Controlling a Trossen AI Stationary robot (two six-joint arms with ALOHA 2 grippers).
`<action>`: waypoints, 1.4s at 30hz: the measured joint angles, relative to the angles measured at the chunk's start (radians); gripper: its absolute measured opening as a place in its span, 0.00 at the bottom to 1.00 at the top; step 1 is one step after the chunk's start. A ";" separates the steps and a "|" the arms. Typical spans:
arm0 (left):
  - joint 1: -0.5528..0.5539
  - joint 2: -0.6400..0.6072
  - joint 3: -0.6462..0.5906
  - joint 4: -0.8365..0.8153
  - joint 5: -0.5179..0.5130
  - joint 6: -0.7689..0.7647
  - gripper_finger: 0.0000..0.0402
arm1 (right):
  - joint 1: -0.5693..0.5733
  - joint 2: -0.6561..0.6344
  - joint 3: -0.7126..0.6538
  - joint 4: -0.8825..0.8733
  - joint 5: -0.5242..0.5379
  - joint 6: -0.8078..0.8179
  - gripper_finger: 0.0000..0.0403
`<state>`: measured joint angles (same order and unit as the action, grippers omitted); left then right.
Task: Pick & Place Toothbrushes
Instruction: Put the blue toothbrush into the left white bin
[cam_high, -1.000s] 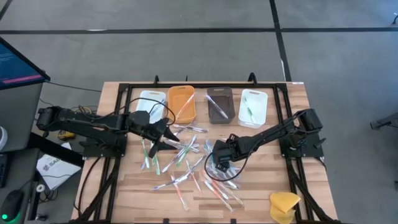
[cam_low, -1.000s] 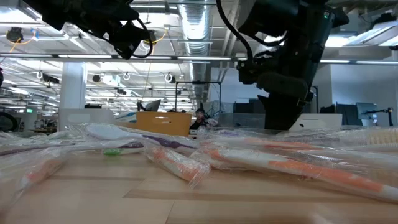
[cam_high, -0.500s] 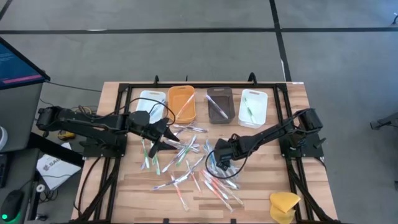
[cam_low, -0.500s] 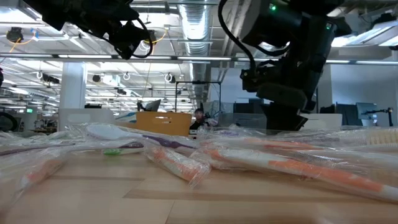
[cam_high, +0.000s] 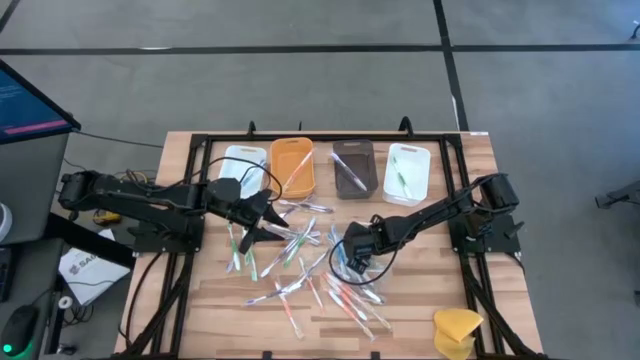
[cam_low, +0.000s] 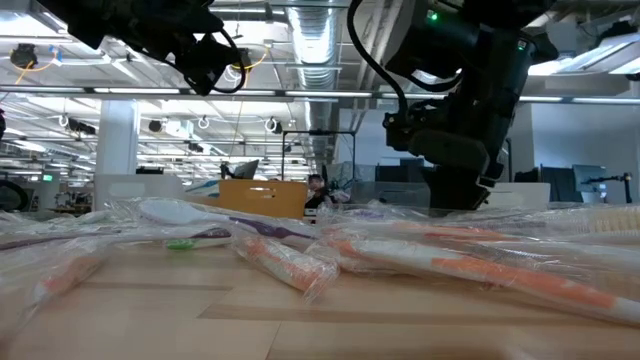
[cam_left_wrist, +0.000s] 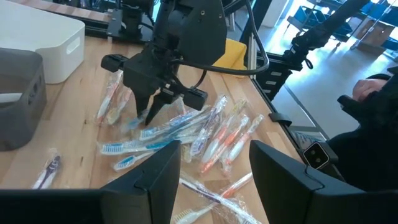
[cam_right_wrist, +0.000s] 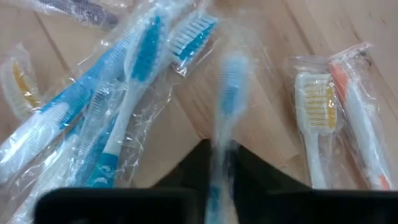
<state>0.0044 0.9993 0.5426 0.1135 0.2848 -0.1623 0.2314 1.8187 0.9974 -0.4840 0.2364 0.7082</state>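
where toothbrushes (cam_high: 300, 262) lie scattered, right end effector (cam_high: 352, 262) clamps a blue toothbrush (cam_right_wrist: 225, 118); left end effector (cam_left_wrist: 214, 165) apart.

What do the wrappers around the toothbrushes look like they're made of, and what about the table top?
The wrappers look like thin clear plastic film: glossy, crinkled, the toothbrushes showing through. The table top looks like pale wood in a matte finish, with visible plank seams and grain.

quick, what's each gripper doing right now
Left gripper: open, empty, above the table.
Right gripper: shut on a blue-handled toothbrush in clear plastic wrap, down at the pile.
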 joint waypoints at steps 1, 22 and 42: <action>0.000 0.000 0.000 0.000 0.000 0.000 0.46 | 0.000 0.000 0.000 0.000 0.000 -0.009 0.05; 0.000 0.000 0.000 0.048 0.000 -0.002 0.46 | 0.045 -0.005 0.219 -0.338 0.073 -0.035 0.02; 0.000 0.000 0.000 0.091 0.000 0.010 0.46 | 0.232 -0.006 0.742 -0.758 0.497 -0.098 0.01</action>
<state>0.0048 0.9997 0.5426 0.2042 0.2848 -0.1520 0.4637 1.8122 1.7391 -1.2418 0.7339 0.6103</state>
